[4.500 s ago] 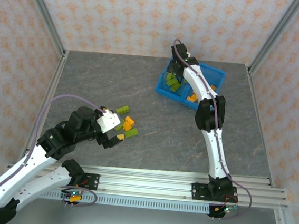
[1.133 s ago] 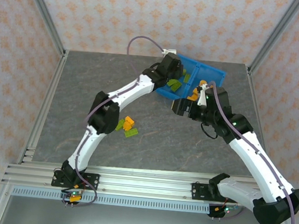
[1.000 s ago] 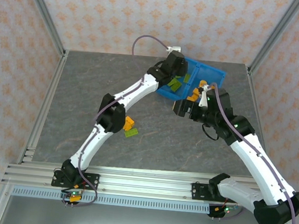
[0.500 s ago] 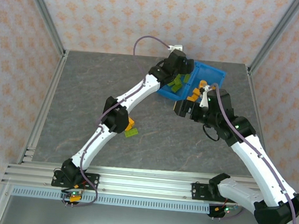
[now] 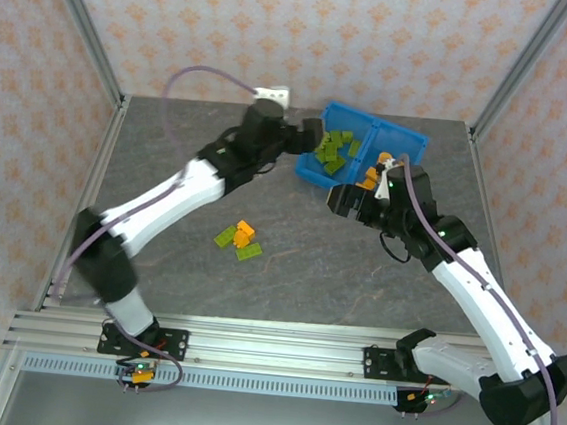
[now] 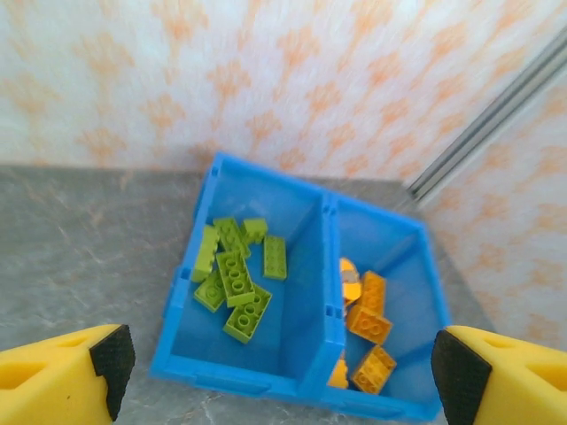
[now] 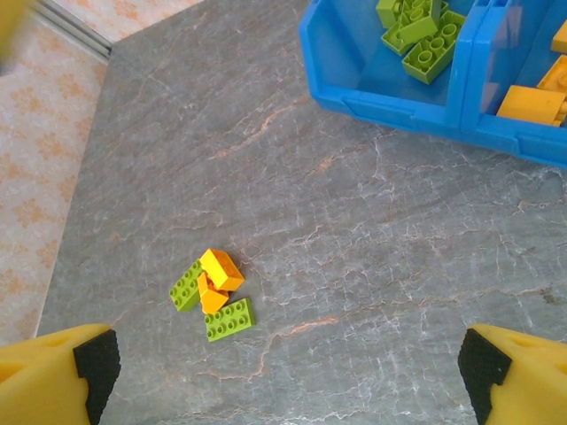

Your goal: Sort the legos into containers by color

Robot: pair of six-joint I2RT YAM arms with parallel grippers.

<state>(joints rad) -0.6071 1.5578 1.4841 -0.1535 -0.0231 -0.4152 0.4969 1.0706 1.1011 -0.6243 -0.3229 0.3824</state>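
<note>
At the far side of the grey stone-patterned table [image 5: 168, 161], the blue bin [image 5: 312, 173] sits at a slant, split by a middle wall into two square compartments. From the left wrist camera the bin [image 6: 239, 376] lies below and ahead. Its left compartment holds a loose heap of lime green legos [image 6: 235, 279], and its right one holds several orange legos [image 6: 365, 332] gathered toward the near wall. The overhead view shows the same split, with the green legos [image 5: 332, 149] on the left and the orange legos [image 5: 372, 176] on the right.

The left gripper [image 5: 309, 135] hovers beside the bin's left edge. Its yellow fingers stand wide apart with nothing between them, and the gripper [image 6: 283, 372] looks down onto the bin.

The right gripper [image 5: 343, 200] hangs just in front of the bin's near wall. It too is spread wide and empty [image 7: 288, 372], and the bin [image 7: 390, 111] fills the upper right of its wrist view.

Well apart from the bin, toward the middle of the table, a small cluster of bricks lies unsorted. It is made up of a green brick [image 7: 185, 285], an orange brick [image 7: 221, 268] touching it, a second orange brick [image 7: 211, 299] tucked below, and another green brick [image 7: 229, 319] just beside them. From above, the cluster [image 5: 239, 238] sits between the two arms.
</note>
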